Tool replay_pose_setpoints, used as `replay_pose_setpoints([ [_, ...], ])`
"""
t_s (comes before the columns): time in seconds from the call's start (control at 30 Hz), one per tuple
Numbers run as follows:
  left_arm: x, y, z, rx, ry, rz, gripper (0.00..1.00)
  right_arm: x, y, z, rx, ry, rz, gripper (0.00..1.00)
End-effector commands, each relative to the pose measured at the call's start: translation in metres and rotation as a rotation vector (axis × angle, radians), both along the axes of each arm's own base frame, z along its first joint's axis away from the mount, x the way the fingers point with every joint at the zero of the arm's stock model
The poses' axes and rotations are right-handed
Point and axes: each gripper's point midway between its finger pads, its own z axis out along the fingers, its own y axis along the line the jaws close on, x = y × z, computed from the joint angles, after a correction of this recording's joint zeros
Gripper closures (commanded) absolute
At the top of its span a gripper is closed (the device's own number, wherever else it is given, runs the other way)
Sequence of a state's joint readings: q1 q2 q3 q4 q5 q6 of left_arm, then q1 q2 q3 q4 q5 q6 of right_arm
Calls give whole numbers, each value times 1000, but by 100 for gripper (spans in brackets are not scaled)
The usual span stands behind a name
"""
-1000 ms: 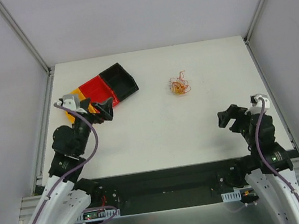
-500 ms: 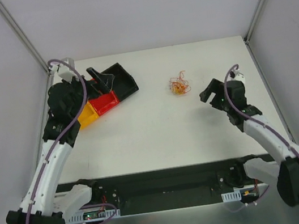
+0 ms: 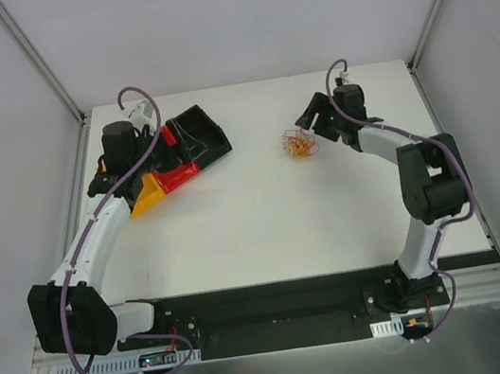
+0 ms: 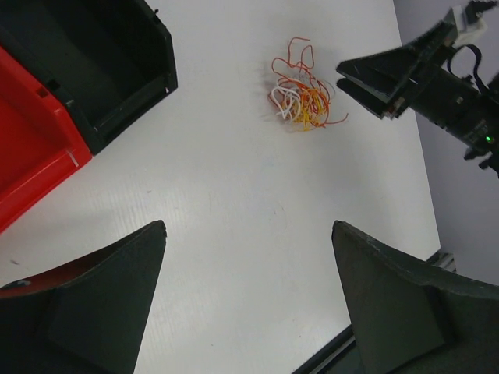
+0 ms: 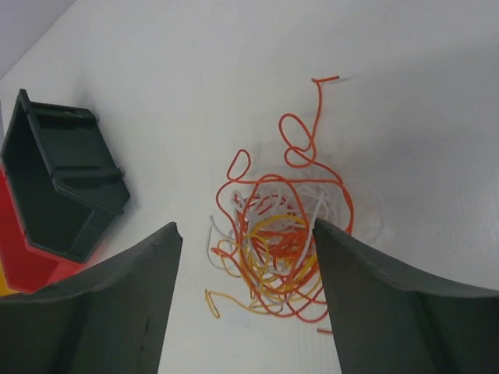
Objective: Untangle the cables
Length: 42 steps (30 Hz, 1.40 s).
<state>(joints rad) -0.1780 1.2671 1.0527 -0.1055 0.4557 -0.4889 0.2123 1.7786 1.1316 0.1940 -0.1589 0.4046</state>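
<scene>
The cables (image 5: pixel 277 249), a small loose knot of red, orange, yellow and white wire, lay on the table (image 3: pixel 258 234) right of centre toward the far side, well apart from the bins (image 4: pixel 168 78) at the far left. Your right tool (image 5: pixel 244 230) hung just beside the knot with its fingers spread, framing the whole bundle and pinching nothing. Had you closed there, you would likely have grabbed the whole clump at once and pulled its loops tighter instead of freeing a strand. Wire this thin could also have slipped out between the pads, and the white strands were hard to pick out against the white table. Your left tool (image 4: pixel 248 227), also spread and empty, hovered over by the bins. With nothing pinning the knot, any pull from the right would probably have dragged it across the table.
</scene>
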Motion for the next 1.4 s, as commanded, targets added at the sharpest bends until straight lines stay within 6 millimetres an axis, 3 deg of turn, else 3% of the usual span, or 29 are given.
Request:
replay_pose_setpoints([
  [0.0,-8,-15,6,-78,25,-95,14,13,38,-13,42,38,142,33],
  [0.1,-9,-22,1,-104,61,-129,15,-1,59,-19,43,68,210,54],
  [0.17,-11,-27,-3,-122,85,-165,17,-22,73,-19,30,69,247,58],
  [0.3,-16,-34,-13,-155,141,-215,21,-86,108,-12,53,33,317,74],
  [0.43,-22,-42,-27,-149,179,-246,23,-149,151,0,152,-61,445,76],
  [0.53,-26,-51,-34,-132,195,-275,24,-184,161,5,145,-192,511,71],
  [0.73,-39,-76,-53,-100,258,-371,25,-174,117,20,-24,-311,397,46],
  [0.93,-59,-104,-85,11,337,-463,32,-161,75,-1,-50,-255,181,44],
  [1.07,-68,-118,-108,48,412,-507,44,-160,91,-3,-29,-234,253,48],
  [1.2,-64,-124,-123,86,449,-506,57,-162,99,-18,11,-170,255,51],
  [1.37,-54,-130,-132,120,453,-496,63,-165,109,-22,51,-149,285,53],
])
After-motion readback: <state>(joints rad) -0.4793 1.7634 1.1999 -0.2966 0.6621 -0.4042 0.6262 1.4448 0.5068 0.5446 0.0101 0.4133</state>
